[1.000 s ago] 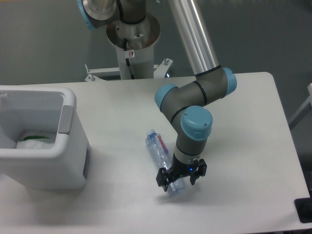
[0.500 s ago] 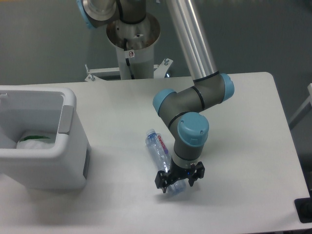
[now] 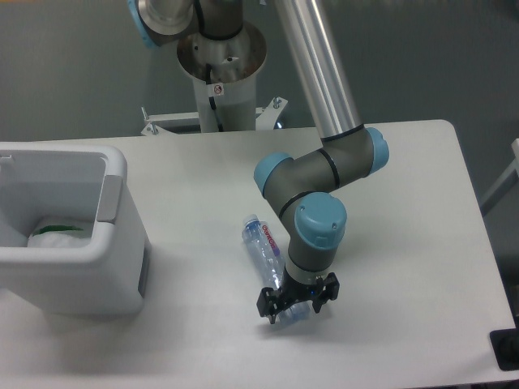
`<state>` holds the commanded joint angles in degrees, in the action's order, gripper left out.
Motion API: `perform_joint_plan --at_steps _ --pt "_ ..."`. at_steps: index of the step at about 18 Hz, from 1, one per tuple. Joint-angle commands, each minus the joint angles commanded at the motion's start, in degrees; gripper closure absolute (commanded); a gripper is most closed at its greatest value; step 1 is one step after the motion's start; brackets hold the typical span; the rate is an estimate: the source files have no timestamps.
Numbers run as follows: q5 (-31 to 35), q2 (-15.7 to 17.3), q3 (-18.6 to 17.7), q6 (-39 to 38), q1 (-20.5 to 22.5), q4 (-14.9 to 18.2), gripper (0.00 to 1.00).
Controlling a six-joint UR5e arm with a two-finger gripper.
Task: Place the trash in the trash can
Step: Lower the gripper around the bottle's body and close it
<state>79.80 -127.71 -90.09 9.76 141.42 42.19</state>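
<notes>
A clear plastic bottle (image 3: 264, 244) with a red-and-blue label lies on the white table, cap toward the back left. My gripper (image 3: 295, 302) points down over the bottle's near end. Its black fingers stand open on either side of the bottle, and that end is partly hidden under them. The white boxy trash can (image 3: 122, 243) with a grey side handle stands at the left edge. A white pouch with a green strip (image 3: 57, 237) lies inside it.
The arm's grey pedestal (image 3: 220, 73) and a metal bracket stand behind the table's back edge. The arm's elbow and blue-capped joints (image 3: 320, 223) hang above the table just right of the bottle. A dark object (image 3: 507, 350) sits at the lower right corner.
The gripper has shifted slightly left and lower, settling closer around the bottle's near end. The bottle, the trash can and the pouch have not moved.
</notes>
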Motion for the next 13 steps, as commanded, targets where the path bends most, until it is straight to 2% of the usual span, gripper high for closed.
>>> perform_joint_plan --at_steps 13 --pt "0.0 -0.1 -0.3 0.0 -0.1 0.1 0.22"
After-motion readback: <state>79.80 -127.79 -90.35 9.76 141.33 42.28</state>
